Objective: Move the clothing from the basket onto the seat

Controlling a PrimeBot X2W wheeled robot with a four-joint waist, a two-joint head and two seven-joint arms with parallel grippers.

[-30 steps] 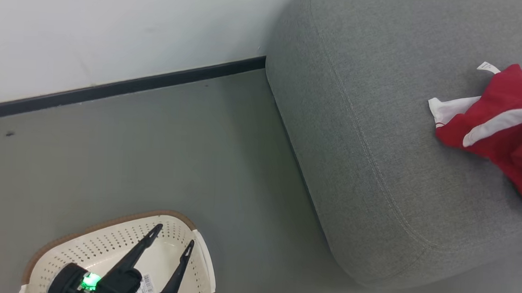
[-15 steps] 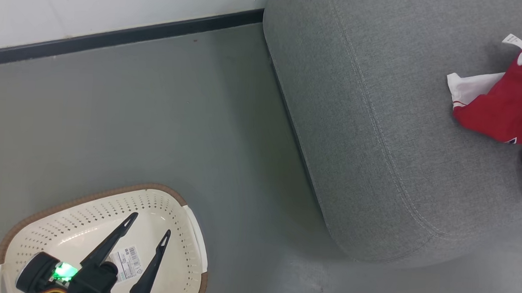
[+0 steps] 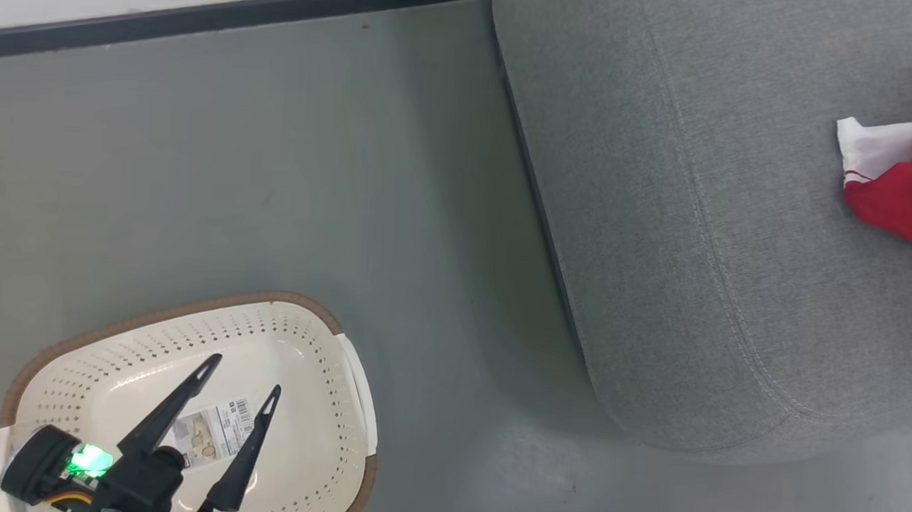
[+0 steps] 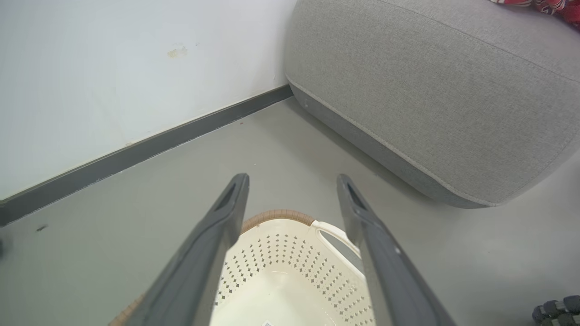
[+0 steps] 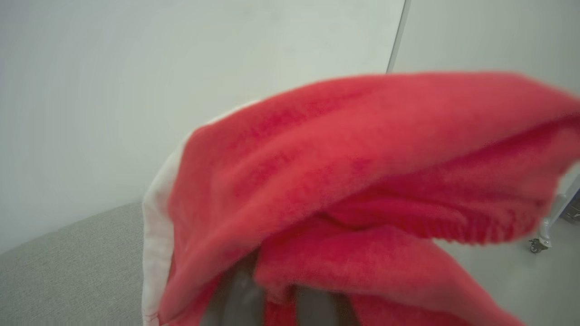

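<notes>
The cream basket [image 3: 343, 406] with a brown rim stands on the floor at the lower left, holding just a paper label. My left gripper [image 3: 244, 376] hangs open above it, nothing between its fingers, and the left wrist view looks past the open left gripper [image 4: 292, 181] at the basket [image 4: 290, 267]. Red clothing [image 3: 907, 205] with white trim is over the grey seat [image 3: 700, 222] at the right edge. In the right wrist view the clothing [image 5: 362, 181] drapes over my right gripper's dark fingers [image 5: 235, 296], which are shut on it above the seat [image 5: 68, 271].
A white wall with a black baseboard [image 3: 227, 11] runs along the back. Grey floor [image 3: 311, 186] lies between basket and seat. A castor wheel [image 5: 537, 244] stands on the floor beyond the clothing.
The head camera has tilted down, so more of the basket shows. The red clothing now appears further right in the view, towards the frame's edge. My left gripper stays open over the basket.
</notes>
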